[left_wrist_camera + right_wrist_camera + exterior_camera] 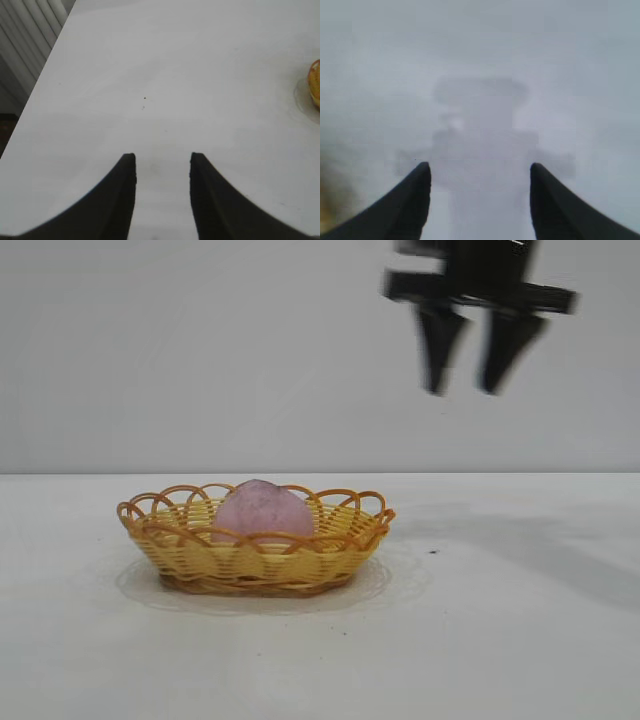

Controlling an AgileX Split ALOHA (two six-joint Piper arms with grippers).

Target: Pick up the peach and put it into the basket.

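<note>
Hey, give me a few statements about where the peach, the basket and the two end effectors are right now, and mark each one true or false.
1. The peach lies inside the basket. True.
2. The right end effector is gripping the peach. False: it hangs empty in the air, above and to the right of the basket in the exterior view, fingers apart.
3. The basket stands upright on the white table. True.
4. The left end effector holds the basket's rim. False: its fingers are apart over bare table with nothing between them, and the basket only shows at the edge of the left wrist view.
5. A second peach lies on the table beside the basket. False: only one peach is visible.
</note>
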